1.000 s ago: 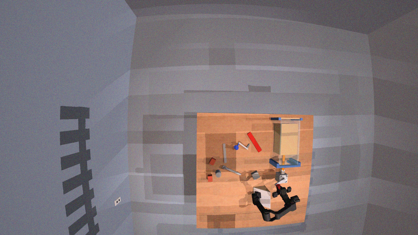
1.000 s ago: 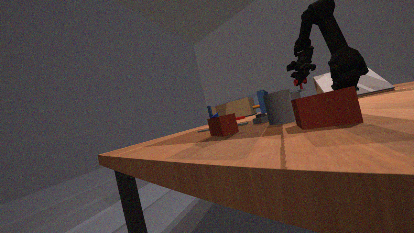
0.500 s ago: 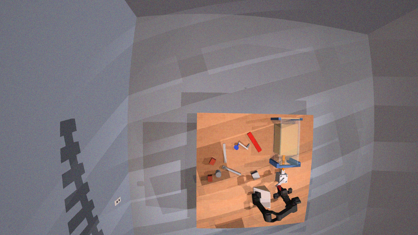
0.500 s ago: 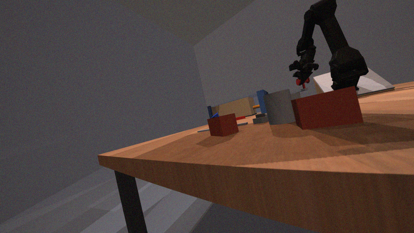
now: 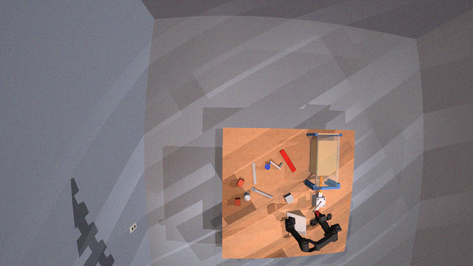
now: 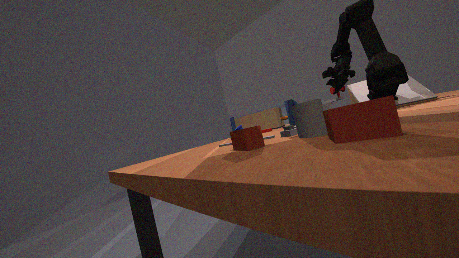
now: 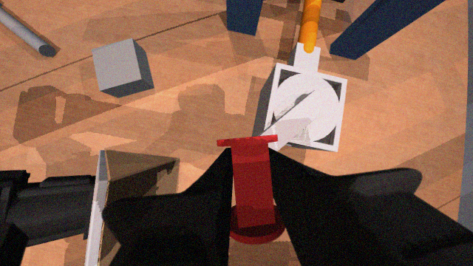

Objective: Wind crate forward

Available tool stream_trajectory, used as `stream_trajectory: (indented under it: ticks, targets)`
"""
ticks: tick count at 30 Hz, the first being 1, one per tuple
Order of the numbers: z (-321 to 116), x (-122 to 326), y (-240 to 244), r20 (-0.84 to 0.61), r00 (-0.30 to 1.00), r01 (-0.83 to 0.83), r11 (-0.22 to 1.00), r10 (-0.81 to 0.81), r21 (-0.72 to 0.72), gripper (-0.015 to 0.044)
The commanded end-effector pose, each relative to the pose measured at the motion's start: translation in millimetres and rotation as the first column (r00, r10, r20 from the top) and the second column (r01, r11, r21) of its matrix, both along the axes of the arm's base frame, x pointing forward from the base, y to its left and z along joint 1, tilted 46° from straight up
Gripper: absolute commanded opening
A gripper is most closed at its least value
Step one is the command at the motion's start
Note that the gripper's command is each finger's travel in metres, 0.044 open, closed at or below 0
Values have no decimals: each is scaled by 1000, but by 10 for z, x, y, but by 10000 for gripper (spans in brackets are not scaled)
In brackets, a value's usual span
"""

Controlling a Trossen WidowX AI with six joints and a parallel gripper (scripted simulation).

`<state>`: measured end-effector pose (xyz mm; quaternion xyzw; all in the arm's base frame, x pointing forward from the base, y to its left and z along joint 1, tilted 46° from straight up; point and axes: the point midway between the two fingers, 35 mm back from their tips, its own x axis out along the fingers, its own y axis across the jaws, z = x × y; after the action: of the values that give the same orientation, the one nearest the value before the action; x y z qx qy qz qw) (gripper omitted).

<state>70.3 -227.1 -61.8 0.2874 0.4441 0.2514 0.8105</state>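
My gripper [image 5: 316, 213] [image 7: 244, 151] is shut on the red grip [image 7: 254, 185] [image 6: 338, 92] of the winch handle. Its pale arm [image 7: 290, 131] reaches over the top of the winch [image 5: 324, 197] [image 7: 342, 111]; the key end and the hole are hidden under it. An orange strap [image 5: 320, 180] [image 7: 311, 22] runs from the winch to the tan crate [image 5: 325, 157] [image 6: 258, 120], which looks flat inside the clear-panelled cubby. A gap shows between the crate's front and the blue steel frame [image 5: 327, 187] [image 6: 291, 111] at the mouth.
A white-topped wedge [image 5: 299, 224] stands left of the gripper, beside the arm. A grey block [image 5: 288, 198] [image 7: 116, 66], a wrench [image 5: 263, 193], a blue-knobbed handle [image 5: 267, 167], a red bar [image 5: 287, 160], a grey cylinder [image 5: 247, 196] [image 6: 309, 118] and two red blocks [image 5: 240, 182] [image 5: 237, 201] lie farther left.
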Motion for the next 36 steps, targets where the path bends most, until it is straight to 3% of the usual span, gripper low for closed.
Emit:
stream_trajectory:
  ticks: [1, 36]
  targets:
    - [-113, -118, -54, -22, 1000, -13, 1000, 13, -13, 0]
    - [-371, -293, -317, -24, 1000, -13, 1000, 13, -16, 0]
